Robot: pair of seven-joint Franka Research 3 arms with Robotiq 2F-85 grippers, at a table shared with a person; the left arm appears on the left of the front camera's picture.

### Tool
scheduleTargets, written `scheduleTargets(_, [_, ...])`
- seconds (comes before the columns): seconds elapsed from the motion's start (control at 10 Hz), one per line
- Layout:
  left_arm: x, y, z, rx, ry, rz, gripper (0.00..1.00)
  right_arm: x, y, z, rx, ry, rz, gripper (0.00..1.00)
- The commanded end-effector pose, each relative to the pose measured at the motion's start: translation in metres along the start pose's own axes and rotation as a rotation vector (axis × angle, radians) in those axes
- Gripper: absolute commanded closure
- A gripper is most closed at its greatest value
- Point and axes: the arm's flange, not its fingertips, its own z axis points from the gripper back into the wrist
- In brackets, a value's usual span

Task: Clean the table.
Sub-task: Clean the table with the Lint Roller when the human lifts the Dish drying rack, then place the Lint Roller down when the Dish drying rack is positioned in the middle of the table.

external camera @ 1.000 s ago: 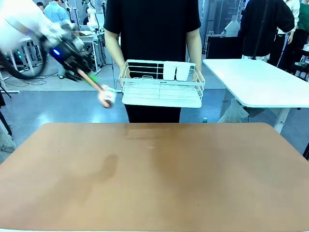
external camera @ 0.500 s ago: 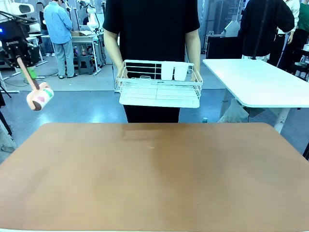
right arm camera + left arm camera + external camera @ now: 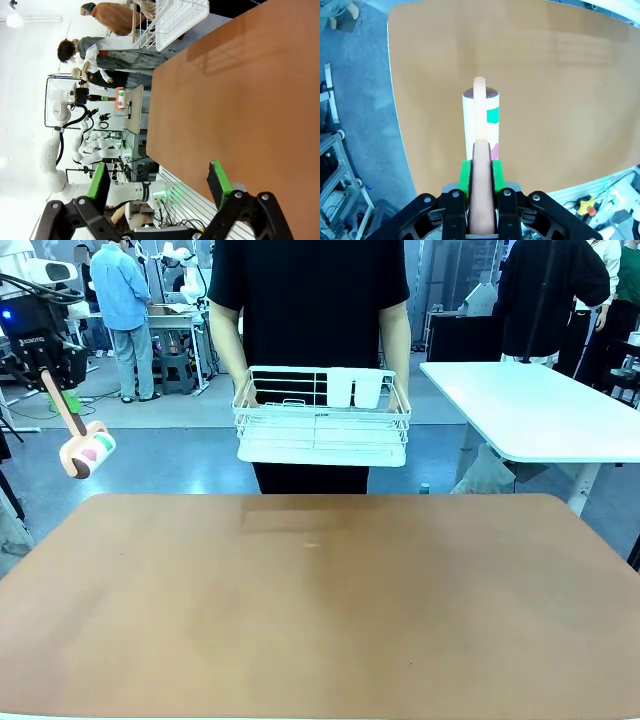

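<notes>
Left claw (image 3: 52, 380): upper left of the front view, clamped on the pale handle of a lint roller (image 3: 88, 454). In the left wrist view the green pads (image 3: 465, 176) press both sides of the handle, low on the stem, and the roll (image 3: 481, 117) hangs beyond them over the brown surface. The roller is in the air, not touching the top.

Right claw (image 3: 159, 182): jaws spread wide with nothing between them, at the bottom of the right wrist view, above the near part of the table (image 3: 240, 100).

Table (image 3: 320, 620): fills the lower half of the front view. Brown, matte, leather-like, bare from edge to edge. No debris that I can make out.

A person stands at upper centre holding a white wire rack (image 3: 320, 425) clear of the far edge, with two white cups (image 3: 352, 388) in it.

Handling, judged: the table is heavy and stiff, so you work on it rather than grasp it. The matte skin probably drags on a sticky roll, so expect some resistance and keep pressure light and even. The roller looks light, with a rigid handle. Your present hold on the stem suits it, but the roll sits far from the pads, so it may lever in the grip when pressed down.
</notes>
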Motion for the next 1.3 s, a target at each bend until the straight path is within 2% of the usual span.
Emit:
scheduleTargets(0.0, [-0.0006,0.0022,0.0053,0.011,0.001,0.001,0.79,0.0006,0.0037,0.0008,0.018,-0.004,0.007,0.0])
scheduleTargets(1.2, [-0.0006,0.0022,0.0053,0.011,0.001,0.001,0.79,0.0006,0.0037,0.0008,0.018,-0.004,0.007,0.0])
